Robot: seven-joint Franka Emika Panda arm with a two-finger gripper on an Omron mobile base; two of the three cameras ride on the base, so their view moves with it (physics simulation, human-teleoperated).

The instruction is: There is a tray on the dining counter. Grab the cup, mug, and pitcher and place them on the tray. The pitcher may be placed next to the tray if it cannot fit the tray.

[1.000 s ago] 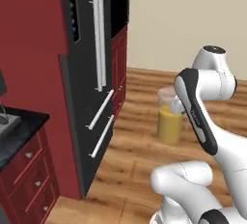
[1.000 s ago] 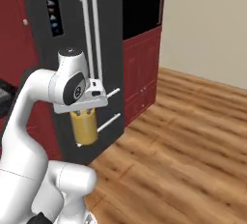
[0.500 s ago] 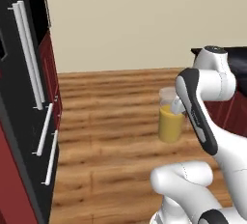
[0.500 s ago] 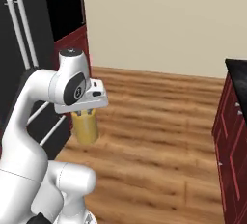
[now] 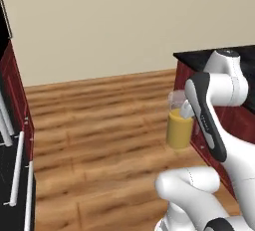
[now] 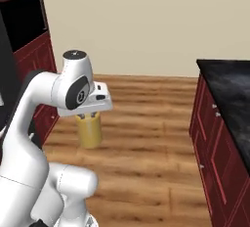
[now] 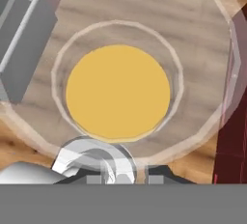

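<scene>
Fridge partly in view; unlabelled pitcher [image 5: 179, 131] in end effector [image 6: 91, 115].

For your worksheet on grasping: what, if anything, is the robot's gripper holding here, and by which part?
The gripper holds the pitcher of orange liquid from above, jaws closed on its clear upper rim, carrying it above the wooden floor.

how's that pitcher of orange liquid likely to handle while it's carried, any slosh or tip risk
The pitcher hangs from the gripper at its rim, above the wood floor, so it may swing. It looks over half full of orange liquid, so probably heavy, and it could slosh. Its clear smooth wall looks slippery and perhaps fragile.
</scene>
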